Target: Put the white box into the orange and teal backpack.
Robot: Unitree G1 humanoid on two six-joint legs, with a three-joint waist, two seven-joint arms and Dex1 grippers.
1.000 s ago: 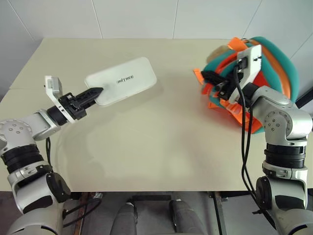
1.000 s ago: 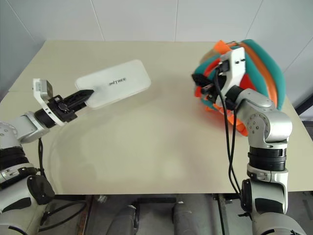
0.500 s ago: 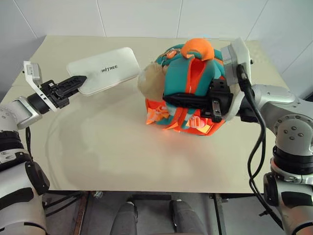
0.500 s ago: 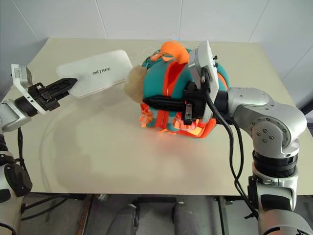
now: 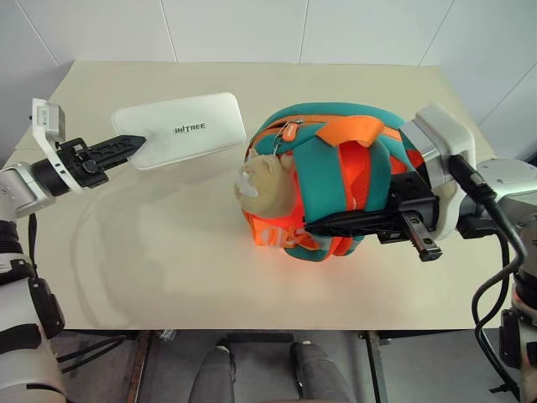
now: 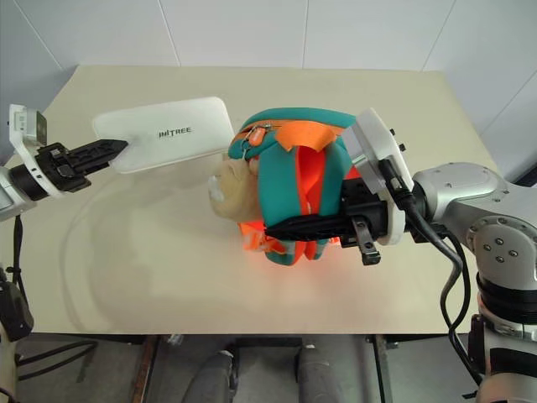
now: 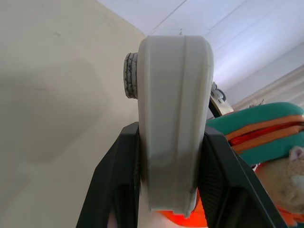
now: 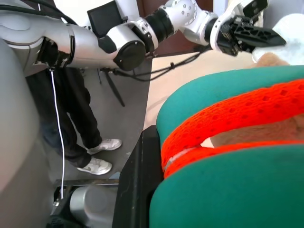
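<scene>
The white box [image 5: 180, 130], flat with dark lettering, hangs level above the table's left part. My left gripper [image 5: 134, 145] is shut on its near-left end; in the left wrist view the box's edge [image 7: 173, 118] sits clamped between the two black fingers [image 7: 116, 180]. The orange and teal backpack [image 5: 331, 164] is at the table's middle, its tan plush toy [image 5: 264, 189] facing the box. My right gripper [image 5: 312, 227] reaches in from the right and is shut on the backpack's straps; orange webbing [image 8: 228, 123] runs off its finger. I cannot tell whether the backpack touches the table.
The beige table [image 5: 168, 269] spreads under both arms, with its front edge near me and white tiled wall behind. A person's legs in dark trousers and white shoes [image 8: 90, 142] stand on the floor beside the table.
My right arm has brought the backpack from the table's far right to the middle and turned it, plush toy now toward the box. The left gripper has drifted left and up with the box.
</scene>
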